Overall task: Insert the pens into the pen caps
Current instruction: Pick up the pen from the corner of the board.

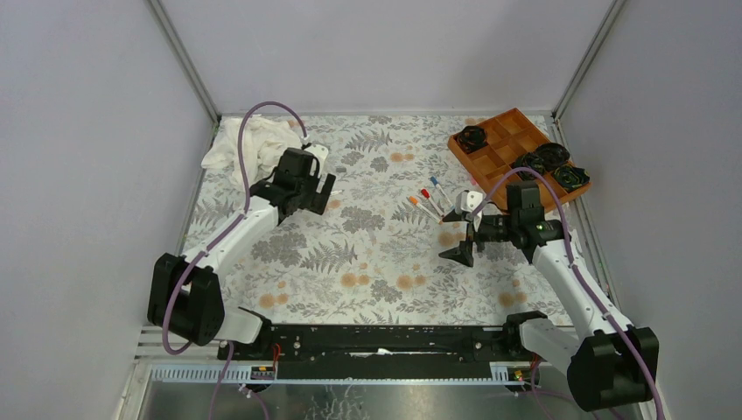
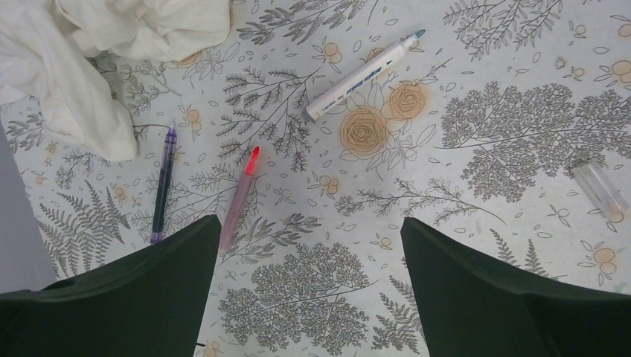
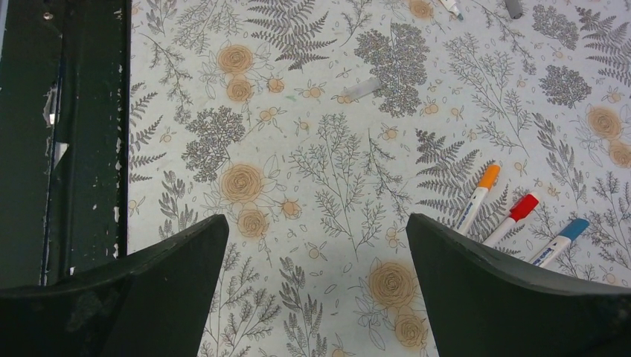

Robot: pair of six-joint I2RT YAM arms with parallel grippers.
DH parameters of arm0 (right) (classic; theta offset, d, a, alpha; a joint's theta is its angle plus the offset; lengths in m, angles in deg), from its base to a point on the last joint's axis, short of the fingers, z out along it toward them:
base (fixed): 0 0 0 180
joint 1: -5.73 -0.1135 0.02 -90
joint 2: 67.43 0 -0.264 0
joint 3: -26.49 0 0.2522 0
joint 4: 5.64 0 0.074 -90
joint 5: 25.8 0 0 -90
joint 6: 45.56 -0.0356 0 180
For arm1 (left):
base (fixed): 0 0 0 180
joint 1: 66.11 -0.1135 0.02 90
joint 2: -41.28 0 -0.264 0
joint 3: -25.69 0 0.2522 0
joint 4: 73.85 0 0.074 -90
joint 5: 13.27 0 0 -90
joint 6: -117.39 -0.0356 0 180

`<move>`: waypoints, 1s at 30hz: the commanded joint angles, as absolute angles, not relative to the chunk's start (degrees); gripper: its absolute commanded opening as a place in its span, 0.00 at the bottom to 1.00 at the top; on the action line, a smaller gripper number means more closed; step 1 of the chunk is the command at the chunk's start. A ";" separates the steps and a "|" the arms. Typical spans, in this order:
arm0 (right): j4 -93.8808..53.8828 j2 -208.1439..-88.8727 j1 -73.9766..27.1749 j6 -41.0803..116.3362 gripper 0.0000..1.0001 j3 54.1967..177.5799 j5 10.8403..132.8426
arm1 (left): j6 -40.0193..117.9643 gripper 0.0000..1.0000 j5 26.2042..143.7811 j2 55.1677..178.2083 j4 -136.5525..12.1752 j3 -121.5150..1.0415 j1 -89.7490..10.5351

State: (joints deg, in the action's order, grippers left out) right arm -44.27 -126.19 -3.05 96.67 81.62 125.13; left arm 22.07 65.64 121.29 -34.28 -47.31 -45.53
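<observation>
Presently in hand: finding and approaching a pen; neither arm has picked anything up, and no pen is meeting a cap.
Left gripper (image 2: 309, 223): jaws spread wide with nothing between them, hovering over the fern-printed surface (image 2: 312, 312).
Right gripper (image 3: 316, 219): equally wide apart and empty, above the same print.
Uncapped candidate: white-barrelled marker pen with a bare grey-blue tip (image 2: 362, 76), lying flat beyond the left gripper and well apart from it.
Its long axis: diagonal in the left wrist view, with the tip toward upper right and the butt toward lower left.
Likely partner: clear short plastic cap (image 2: 600, 190), on its side at that view's right, well apart from the marker.
Other pens nearby: slim purple-and-dark pen (image 2: 163, 186), running almost straight up the view near the crumpled white cloth (image 2: 89, 67); translucent pink pen with a red tip (image 2: 239, 199), tilted with its red end up and right.
Right side: orange-ended white pen (image 3: 477, 196), red-ended white pen (image 3: 513, 217) and blue-ended white pen (image 3: 559, 240), parallel, coloured ends up and right in the right wrist view; they look capped already.
Next move, as I judge it: lower the left gripper across the marker's barrel, square to its axis, while the other arm fetches the cap.
</observation>
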 commanded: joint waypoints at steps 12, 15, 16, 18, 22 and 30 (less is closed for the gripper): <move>-44.56 -126.66 -2.75 97.37 1.00 83.57 125.31 | 22.04 0.98 65.33 126.00 -36.93 -46.33 -48.91; -44.52 -126.53 -2.71 97.03 1.00 83.75 125.33 | 21.15 0.99 65.71 126.83 -37.23 -46.34 -50.54; -44.59 -126.68 -2.71 96.89 1.00 83.84 125.37 | 20.88 0.98 66.23 127.21 -37.45 -46.53 -51.34; -45.06 -126.97 -2.71 96.82 1.00 84.21 125.40 | 20.63 0.94 68.26 129.28 -37.14 -47.52 -53.43; -44.94 -126.54 -2.71 96.00 1.00 84.55 125.82 | 20.76 0.74 74.27 134.58 -34.76 -50.24 -59.18; -44.94 -126.22 -2.71 94.98 1.00 84.81 127.33 | 19.79 0.69 77.69 139.94 -33.19 -51.29 -63.82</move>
State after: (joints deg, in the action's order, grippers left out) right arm -44.44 -126.93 -2.94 95.66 82.45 125.06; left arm 21.22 75.85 138.10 -34.17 -49.54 -63.49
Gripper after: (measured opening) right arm 0.995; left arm 0.689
